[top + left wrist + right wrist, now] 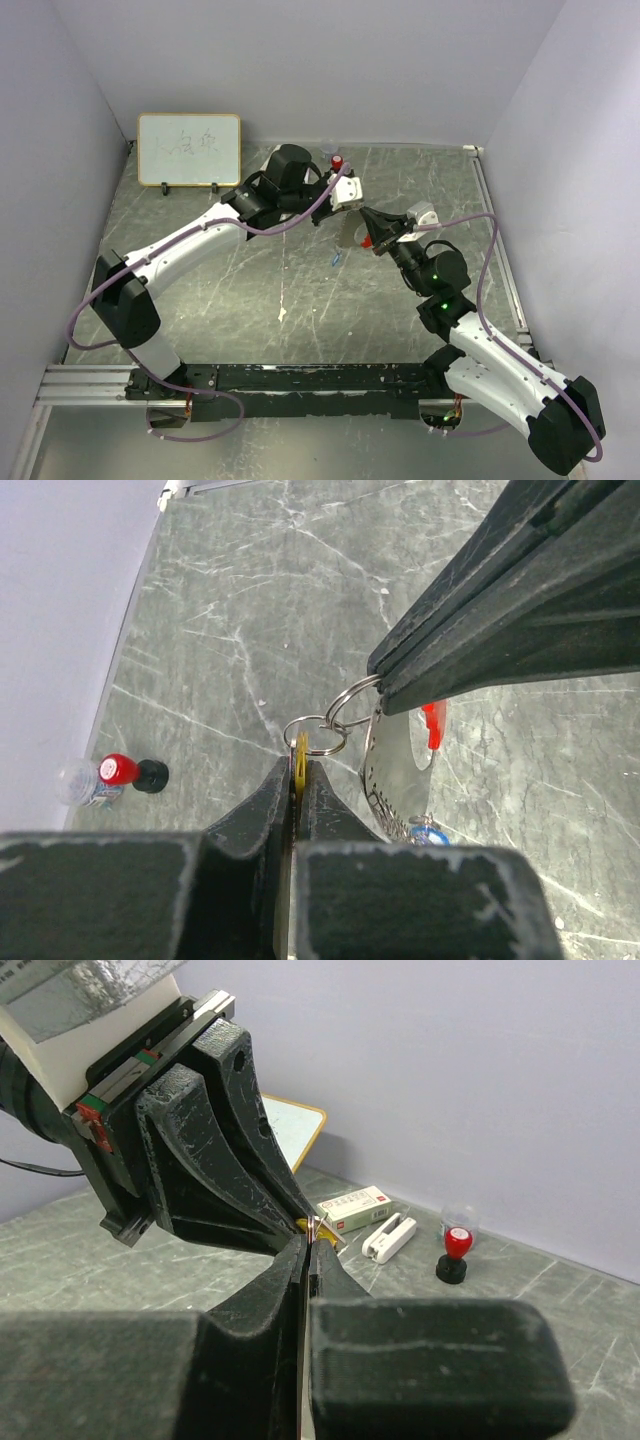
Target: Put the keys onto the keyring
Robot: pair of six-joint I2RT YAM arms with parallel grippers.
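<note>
Left claw [298, 768] pinching tan-gold key [301, 747]; right claw [379, 679] closed, seemingly on keyring [367, 765].

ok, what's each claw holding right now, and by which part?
Left claw: small flat yellow-gold key, pinched across its body, holed end sticking out. Right claw: thin silver wire ring, nipped at its upper edge; flat silver plate with a toothed edge hangs below.

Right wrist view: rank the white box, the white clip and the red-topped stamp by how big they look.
1. white box: the largest, and the longest of the three.
2. white clip and red-topped stamp: these look too alike to rank. The clip is longer and the stamp stands taller.
</note>
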